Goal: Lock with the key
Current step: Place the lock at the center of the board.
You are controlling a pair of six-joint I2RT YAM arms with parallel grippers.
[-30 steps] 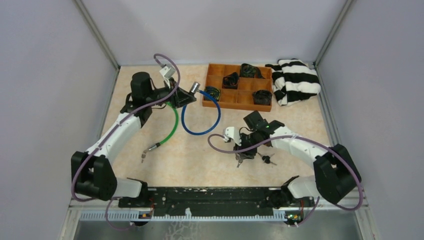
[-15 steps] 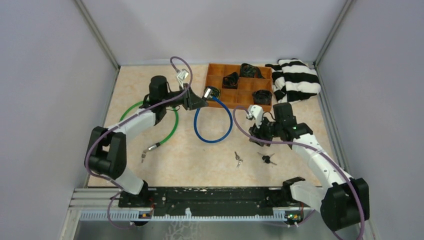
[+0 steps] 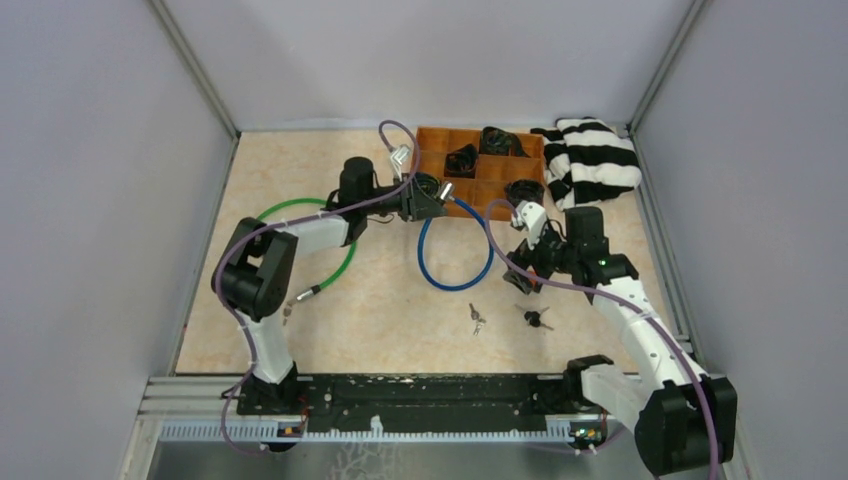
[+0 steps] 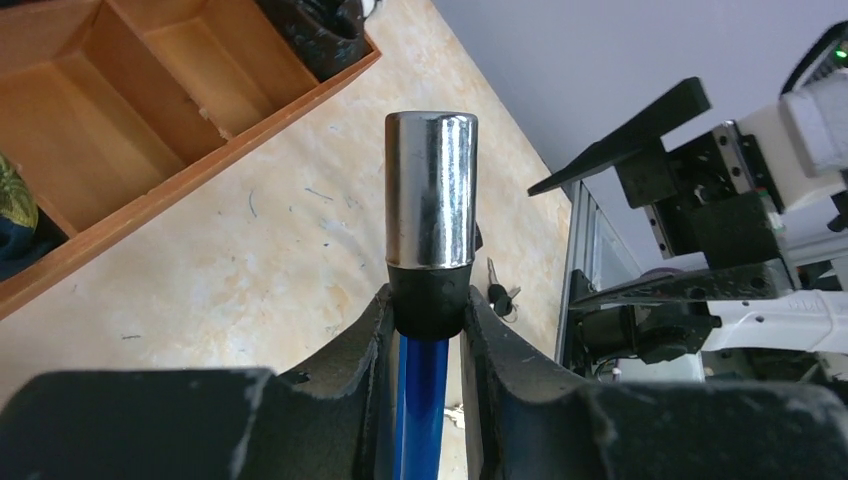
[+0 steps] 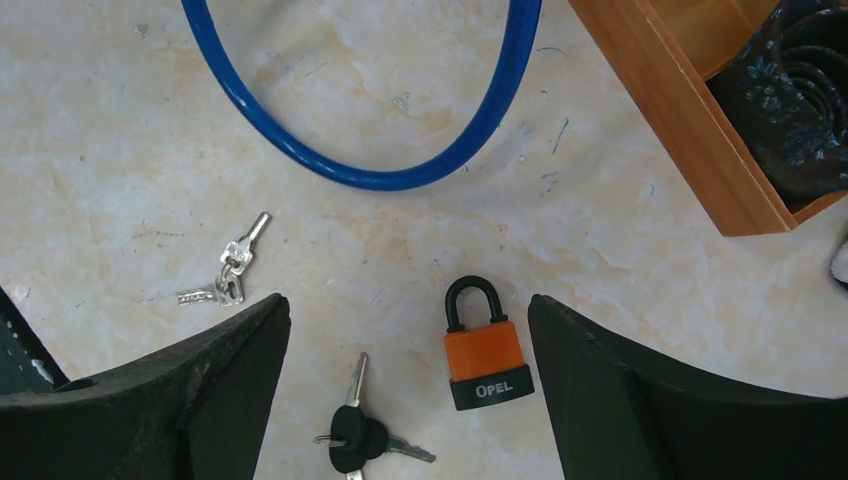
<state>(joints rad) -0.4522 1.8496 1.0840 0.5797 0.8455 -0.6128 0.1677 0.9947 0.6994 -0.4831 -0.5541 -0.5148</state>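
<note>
My left gripper (image 3: 428,200) is shut on the black collar of the blue cable lock (image 4: 430,300), just below its silver end cylinder (image 4: 430,190), holding it off the table near the orange tray. The blue loop (image 3: 455,288) hangs onto the table. My right gripper (image 5: 408,310) is open and empty, hovering over an orange padlock (image 5: 487,355) with its black shackle closed. Black-headed keys (image 5: 358,435) lie beside the padlock and a silver key pair (image 5: 228,272) lies to their left. In the top view the padlock is partly hidden under my right gripper (image 3: 520,275).
An orange compartment tray (image 3: 480,210) with dark coiled items stands at the back. A striped cloth (image 3: 590,160) lies to its right. A green cable lock (image 3: 352,250) lies at the left, its metal end near the left arm.
My left gripper has carried the blue cable end to the right, up to the tray's front. My right gripper has moved back and right, away from the keys, and now hangs over the padlock.
</note>
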